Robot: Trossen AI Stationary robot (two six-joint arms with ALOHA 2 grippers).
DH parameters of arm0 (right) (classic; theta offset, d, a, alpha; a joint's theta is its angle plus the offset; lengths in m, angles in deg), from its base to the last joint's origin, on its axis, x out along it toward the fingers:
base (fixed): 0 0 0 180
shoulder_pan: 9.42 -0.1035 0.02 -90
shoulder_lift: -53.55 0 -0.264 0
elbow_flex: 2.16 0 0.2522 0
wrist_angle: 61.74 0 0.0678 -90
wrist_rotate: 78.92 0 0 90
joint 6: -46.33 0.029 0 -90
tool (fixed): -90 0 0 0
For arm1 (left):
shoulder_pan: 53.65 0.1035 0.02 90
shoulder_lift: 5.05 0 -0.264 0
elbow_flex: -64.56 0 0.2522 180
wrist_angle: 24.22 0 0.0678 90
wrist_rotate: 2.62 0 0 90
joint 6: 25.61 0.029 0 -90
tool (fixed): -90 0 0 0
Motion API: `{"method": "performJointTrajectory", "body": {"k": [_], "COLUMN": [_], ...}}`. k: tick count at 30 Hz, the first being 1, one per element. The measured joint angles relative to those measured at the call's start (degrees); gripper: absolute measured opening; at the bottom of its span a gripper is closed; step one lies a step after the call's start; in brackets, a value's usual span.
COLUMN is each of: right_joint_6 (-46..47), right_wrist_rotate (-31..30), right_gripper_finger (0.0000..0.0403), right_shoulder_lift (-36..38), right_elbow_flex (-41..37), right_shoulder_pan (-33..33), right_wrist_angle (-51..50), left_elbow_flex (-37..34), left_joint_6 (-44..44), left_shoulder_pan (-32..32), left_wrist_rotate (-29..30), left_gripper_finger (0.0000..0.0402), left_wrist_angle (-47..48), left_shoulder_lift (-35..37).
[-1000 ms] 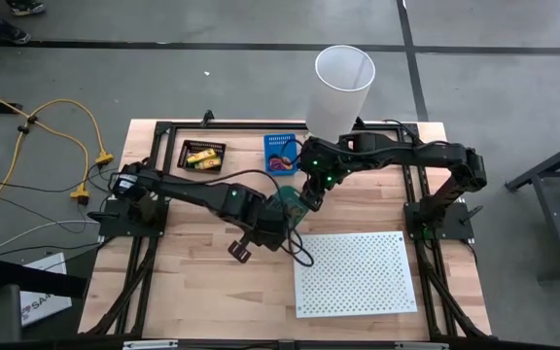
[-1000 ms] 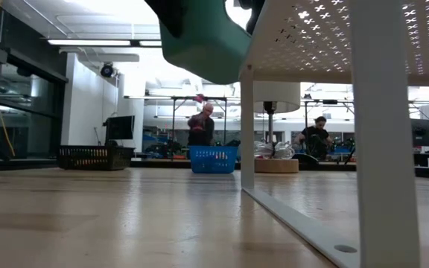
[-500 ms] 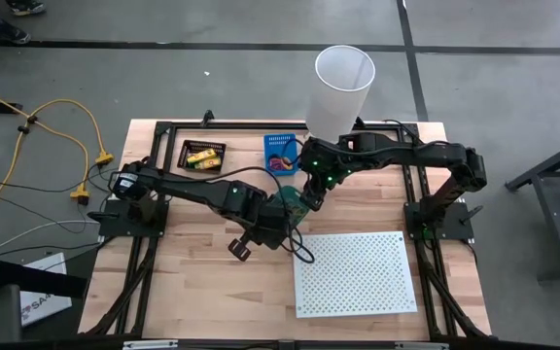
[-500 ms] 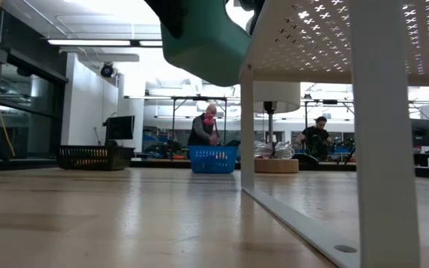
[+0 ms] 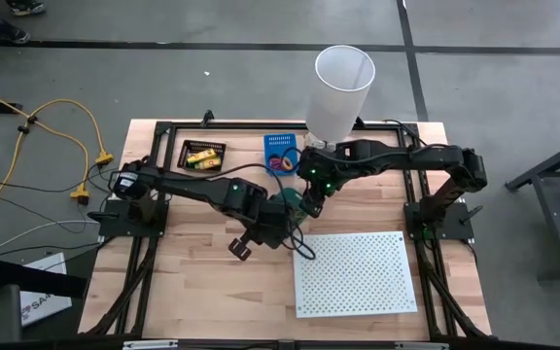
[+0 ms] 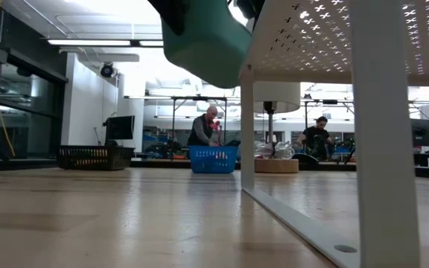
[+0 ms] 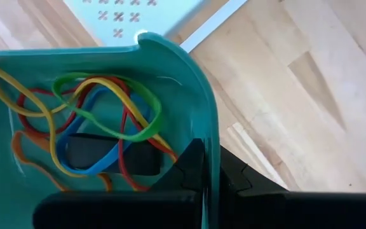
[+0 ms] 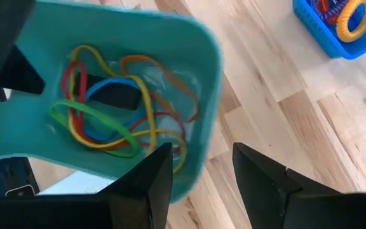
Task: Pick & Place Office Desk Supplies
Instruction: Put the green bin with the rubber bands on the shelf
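A teal tray [image 5: 295,202] holds several rubber-band loops [image 7: 100,121] in red, yellow, green, blue and orange. They also show in the right wrist view [image 8: 116,111]. My left gripper [image 5: 282,209] is shut on the tray above the table's middle. My right gripper [image 5: 310,197] is open just beyond the tray's other end. Its two fingers [image 8: 154,175] stand to either side of the tray's end wall [image 8: 199,156]; whether they touch it I cannot tell. The yellow-and-red packs [image 5: 200,157] lie in a black tray. My left gripper has the teal tray's side wall [image 7: 203,137] at its rim, one finger inside the tray and one outside. In the low view the tray [image 6: 207,37] hangs well clear of the table top.
A blue basket [image 5: 280,153] with coloured loops and a black tray [image 5: 204,154] stand at the far middle. A lamp with a white shade [image 5: 343,83] stands behind them. A white perforated board [image 5: 356,272] on legs [image 6: 378,141] takes up the near right. People [image 6: 205,128] show in the room beyond.
My left gripper has held the teal tray in place. My right arm has sunk slightly and has come closer to the tray's end.
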Motion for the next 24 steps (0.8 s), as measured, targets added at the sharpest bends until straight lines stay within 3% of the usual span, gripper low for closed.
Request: {"method": "performJointTrajectory", "body": {"k": [24], "right_joint_6": [0.6], "right_wrist_rotate": [1.4], "right_gripper_finger": [0.0152], "right_shoulder_lift": [-4.4], "right_elbow_flex": [0.0], "right_shoulder_pan": [1.0], "right_wrist_angle": [0.2], "left_elbow_flex": [0.2], "left_joint_6": [0.8], "left_shoulder_pan": [0.6], "left_wrist_rotate": [0.0], "left_gripper_finger": [0.0001], "left_wrist_angle": [-1.7], "left_shoulder_lift": [0.0]}}
